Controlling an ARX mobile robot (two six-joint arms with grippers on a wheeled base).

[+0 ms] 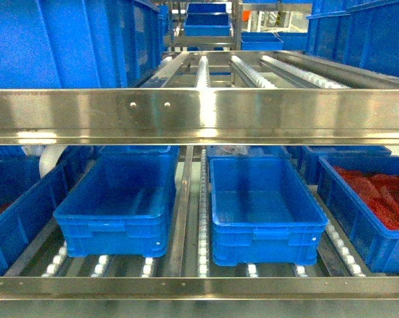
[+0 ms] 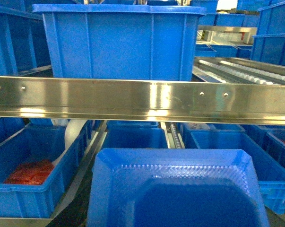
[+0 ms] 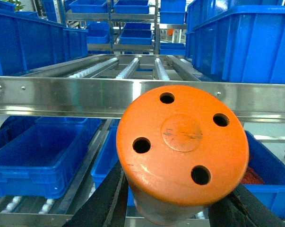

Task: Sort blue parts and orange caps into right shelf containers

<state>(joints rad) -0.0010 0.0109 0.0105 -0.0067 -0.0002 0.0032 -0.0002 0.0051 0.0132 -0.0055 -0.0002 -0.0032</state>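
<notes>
Steel rail (image 3: 62,97) crosses ahead of crates (image 1: 262,209); right jaws clamp orange cap (image 3: 182,149); left jaws' state unclear behind blue tray (image 2: 177,189).

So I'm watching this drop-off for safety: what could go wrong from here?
1. The right claw holds the orange cap in front of the steel rail; reaching into a crate below, it might clip that rail.
2. The blue tray-like part fills the left wrist view low down, hiding what lies beneath, so placement may be blind.
3. The two empty crates sit side by side, inviting a mix-up.
</notes>
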